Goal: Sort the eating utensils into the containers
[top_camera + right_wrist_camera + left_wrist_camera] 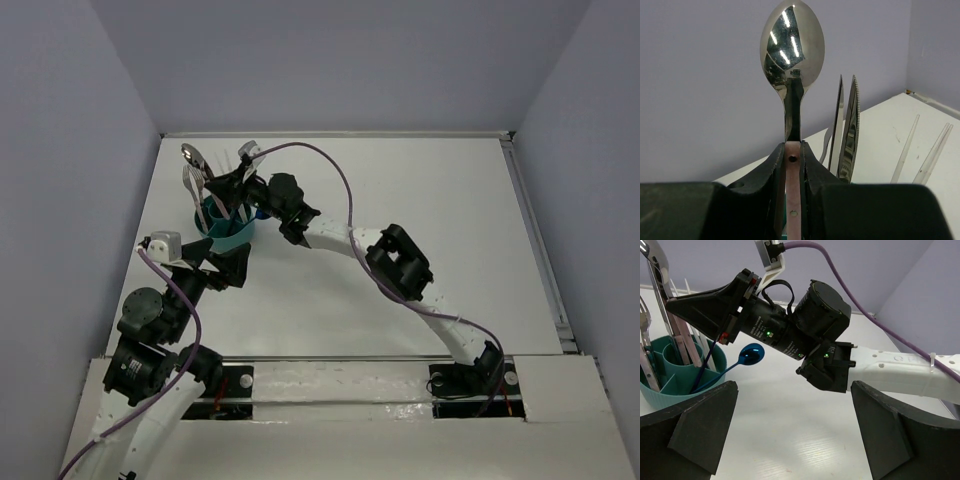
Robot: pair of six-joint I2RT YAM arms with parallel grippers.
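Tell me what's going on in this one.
The right tool is clamped on the handle of a silver spoon, holding it upright, bowl up, over the teal caddy at the far left of the table. The caddy holds knives, chopsticks and a blue spoon that leans out over its rim. The left tool hangs open and empty just in front of the caddy, facing it.

The silver spoon (792,45) stood upright, pink handle pinched in the right claw (792,152). The teal caddy (670,392) held upright knives (850,130), pale chopsticks (932,150) and a leaning blue spoon (751,354).
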